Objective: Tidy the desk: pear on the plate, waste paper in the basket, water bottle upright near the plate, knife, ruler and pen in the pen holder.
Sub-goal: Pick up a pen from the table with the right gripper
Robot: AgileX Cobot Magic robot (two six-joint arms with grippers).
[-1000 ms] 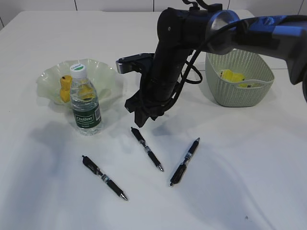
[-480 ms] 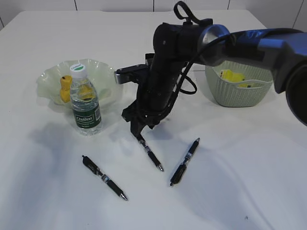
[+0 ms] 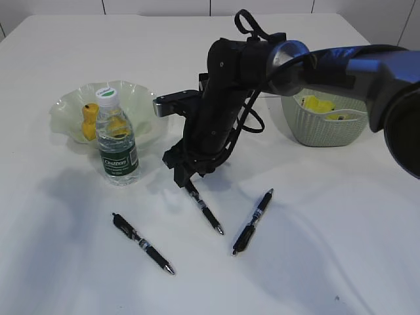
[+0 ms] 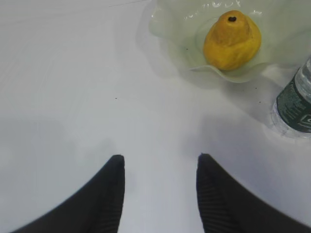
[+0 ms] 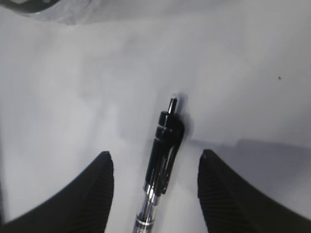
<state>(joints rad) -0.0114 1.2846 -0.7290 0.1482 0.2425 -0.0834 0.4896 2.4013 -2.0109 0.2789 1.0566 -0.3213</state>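
Pear [image 4: 232, 41] sits in your plate [image 3: 141, 98]; waste paper [image 3: 316, 104] in basket [image 3: 328, 131]. White worktop [image 3: 328, 249] carries three pens. Your right hand [image 5: 153, 170] spread wide around middle pen [image 5: 162, 160]; left hand [image 4: 160, 165] wide, empty.

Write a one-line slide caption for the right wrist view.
Open right gripper, dark ribbed fingers straddling the clicker end of a black-and-clear retractable pen lying on the plain white desk.

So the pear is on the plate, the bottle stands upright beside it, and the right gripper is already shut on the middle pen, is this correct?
Not quite. The right gripper is open: the right wrist view shows its fingers apart on either side of the middle pen, which lies on the desk, not gripped. The rest holds: the pear is on the plate, the bottle upright beside it.
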